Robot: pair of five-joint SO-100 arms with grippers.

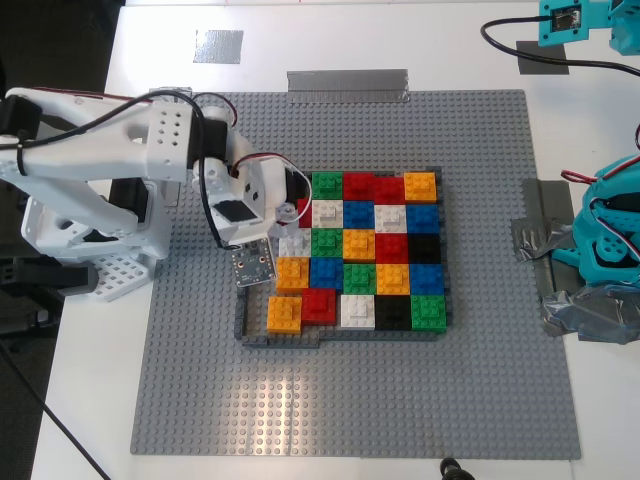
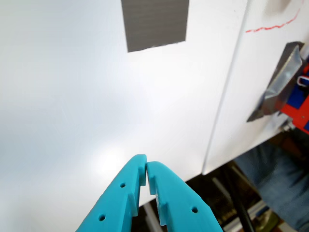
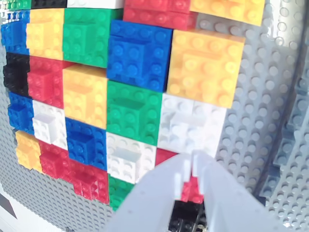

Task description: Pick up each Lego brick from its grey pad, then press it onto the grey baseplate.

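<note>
The grey baseplate [image 1: 350, 400] holds a dark-framed mosaic of coloured bricks, with several orange Lego bricks [image 1: 293, 270] pressed in. My second gripper [image 1: 292, 215], white, hangs low over the mosaic's corner at the exterior view's upper left. In the second wrist view it [image 3: 192, 169] is shut, its tips over a red brick [image 3: 193, 191] next to a white one, with orange bricks [image 3: 205, 67] and baseplate studs [image 3: 270, 96] beyond. My first gripper [image 2: 146, 166], teal, is shut and empty above the white table, near a bare grey pad [image 2: 154, 21]. Another grey pad [image 1: 218, 45] lies bare.
A long grey tape strip [image 1: 347, 85] lies at the baseplate's far edge. The teal arm's base [image 1: 610, 240] stands taped down at the exterior view's right. The white arm's base [image 1: 90, 230] stands at its left. The table edge [image 2: 212, 145] runs close to my first gripper.
</note>
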